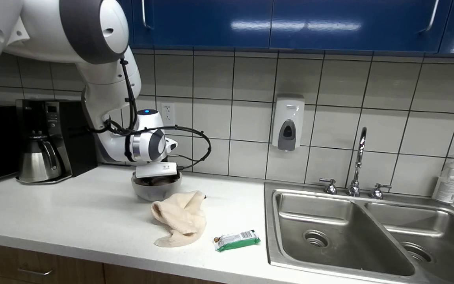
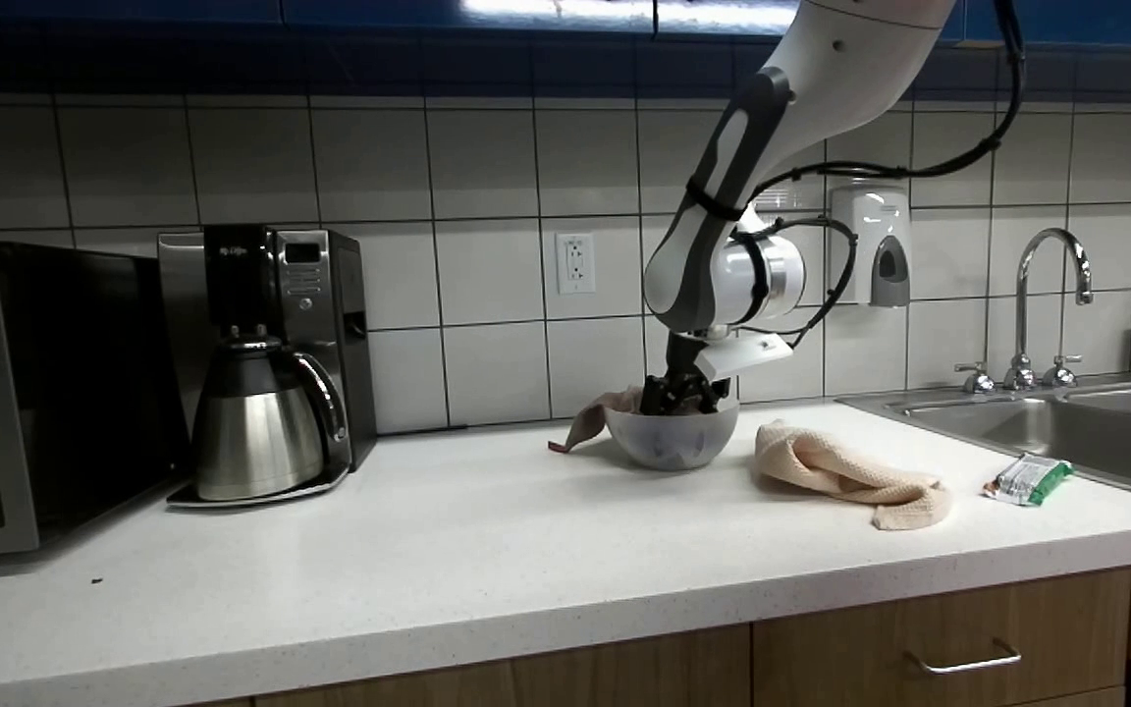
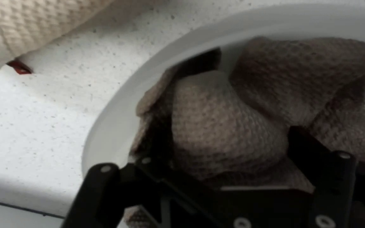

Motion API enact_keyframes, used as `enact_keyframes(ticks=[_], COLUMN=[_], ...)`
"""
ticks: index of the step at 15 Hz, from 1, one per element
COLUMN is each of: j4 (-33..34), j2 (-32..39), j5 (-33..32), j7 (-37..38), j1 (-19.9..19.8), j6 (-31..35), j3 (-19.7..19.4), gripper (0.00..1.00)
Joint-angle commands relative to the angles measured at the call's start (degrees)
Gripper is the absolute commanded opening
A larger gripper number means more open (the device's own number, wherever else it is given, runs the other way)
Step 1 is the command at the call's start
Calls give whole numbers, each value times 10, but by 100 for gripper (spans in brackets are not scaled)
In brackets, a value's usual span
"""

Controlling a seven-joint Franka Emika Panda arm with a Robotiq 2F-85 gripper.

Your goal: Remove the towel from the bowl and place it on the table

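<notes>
Towel (image 3: 242, 123), brownish: bunched in bowl (image 2: 672, 444), one end over the rim at nine o'clock in an exterior view. Gripper (image 3: 230, 134): fingers apart astride a fold, presumably set for pinching.

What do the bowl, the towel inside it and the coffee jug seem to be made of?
Bowl: perhaps plastic, with a smooth, satiny grey wall; ceramic remains possible.
Towel in the bowl: matt fabric, perhaps cotton or microfibre, judging by its bumpy texture and loose folds.
Coffee jug: probably brushed stainless steel, from its silvery body and soft, blurred bands of light.
</notes>
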Motion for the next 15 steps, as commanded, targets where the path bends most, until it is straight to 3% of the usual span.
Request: enact_keyframes(ticks=[1,3,9,10,15], j4=[32,36,26,20,-29], j2=[22,25,12,6,-36], j5=[8,7,9,9,8], j7=[-29,-29,-32,-30,-24], j1=[-19,-19,-24,-24,-29], j6=[0,0,2,6,41], j3=[21,21,27,26,26], gripper=[68,49,5,0,2])
